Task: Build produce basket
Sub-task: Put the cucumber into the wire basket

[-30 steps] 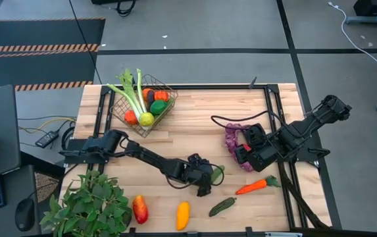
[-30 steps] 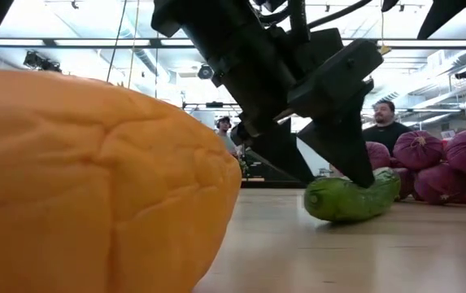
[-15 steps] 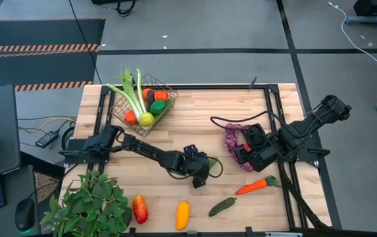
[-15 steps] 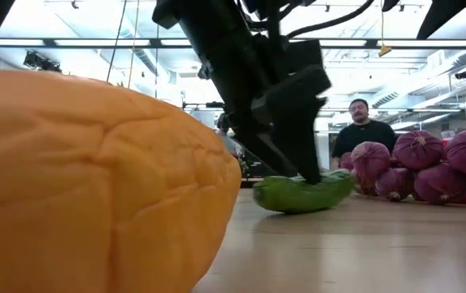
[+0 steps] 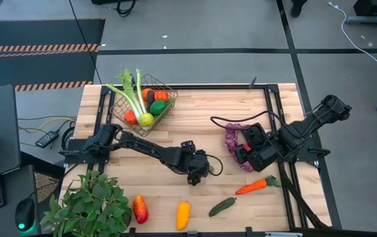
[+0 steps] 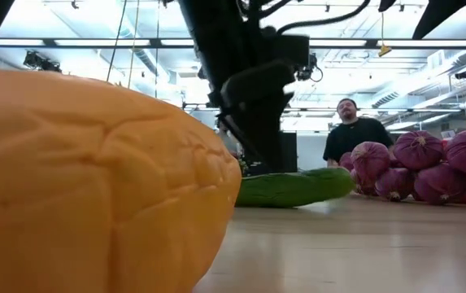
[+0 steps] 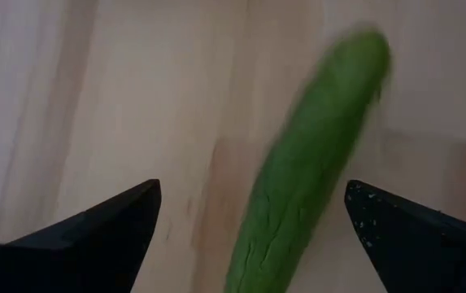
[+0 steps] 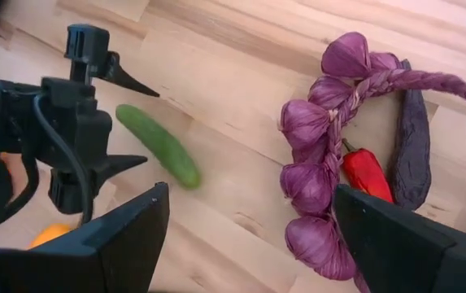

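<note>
A green cucumber [image 8: 159,146] lies flat on the wooden table [image 5: 195,115], also seen in the low view [image 6: 293,187]. My left gripper [image 8: 133,122] hangs open just above it. Its fingers stand on either side of the cucumber [image 7: 298,187] and touch nothing. The wire basket [image 5: 165,108] stands at the far left, holding celery and small coloured pieces. My right gripper [image 8: 249,236] waits open above the purple braided bunch [image 8: 318,163].
A red chilli [image 8: 367,172] and a dark eggplant [image 8: 411,146] lie by the purple bunch. Near the front edge lie a carrot [image 5: 254,186], a second cucumber [image 5: 222,206], an orange-yellow piece [image 5: 183,214] and a red piece [image 5: 139,209]. A leafy plant [image 5: 89,204] stands at the near left.
My left gripper has risen off the cucumber and gone toward the table's left and far edges, turning at the wrist while staying open. The cucumber has slid a little toward the table's left and turned, and still lies on the table.
</note>
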Robot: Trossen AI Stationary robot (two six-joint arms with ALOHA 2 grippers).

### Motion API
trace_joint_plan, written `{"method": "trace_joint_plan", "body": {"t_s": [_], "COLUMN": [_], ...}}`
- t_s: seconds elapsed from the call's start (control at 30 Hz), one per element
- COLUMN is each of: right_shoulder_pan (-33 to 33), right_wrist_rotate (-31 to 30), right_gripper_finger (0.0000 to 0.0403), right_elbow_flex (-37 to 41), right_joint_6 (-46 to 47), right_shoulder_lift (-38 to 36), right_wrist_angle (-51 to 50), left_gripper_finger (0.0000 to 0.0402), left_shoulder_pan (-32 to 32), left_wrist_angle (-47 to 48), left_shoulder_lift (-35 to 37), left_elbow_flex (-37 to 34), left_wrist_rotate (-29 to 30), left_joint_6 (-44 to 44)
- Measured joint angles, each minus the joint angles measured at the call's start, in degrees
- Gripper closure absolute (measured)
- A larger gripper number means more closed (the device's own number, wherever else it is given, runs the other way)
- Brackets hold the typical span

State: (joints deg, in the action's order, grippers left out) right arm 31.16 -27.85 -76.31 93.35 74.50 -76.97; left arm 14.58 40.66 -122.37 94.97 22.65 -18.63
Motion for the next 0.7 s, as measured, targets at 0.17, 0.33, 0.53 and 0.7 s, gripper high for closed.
{"method": "trace_joint_plan", "body": {"t_s": [0.17, 0.33, 0.53, 0.7], "right_shoulder_pan": [0.00, 0.00, 0.00, 0.00], "right_wrist_rotate": [-0.46, -0.36, 0.04, -0.71], "right_gripper_finger": [0.0055, 0.0055, 0.0055, 0.0055], "right_elbow_flex": [0.00, 0.00, 0.00, 0.00], "right_joint_6": [-0.60, -0.99, -1.01, -1.01], "right_shoulder_lift": [0.00, 0.00, 0.00, 0.00], "right_wrist_angle": [-0.31, -0.33, -0.28, -0.26], "left_gripper_finger": [0.0005, 0.0005, 0.0005, 0.0005], "left_shoulder_pan": [-0.06, 0.00, -0.43, -2.04], "left_wrist_angle": [-0.06, -0.16, -0.75, -1.77], "left_shoulder_lift": [0.12, 0.12, 0.12, -0.29], "left_elbow_flex": [0.55, 0.71, 0.55, 0.17], "left_wrist_rotate": [0.03, -0.38, -4.77, -8.05], "left_joint_6": [0.00, 2.49, 7.92, 7.99]}}
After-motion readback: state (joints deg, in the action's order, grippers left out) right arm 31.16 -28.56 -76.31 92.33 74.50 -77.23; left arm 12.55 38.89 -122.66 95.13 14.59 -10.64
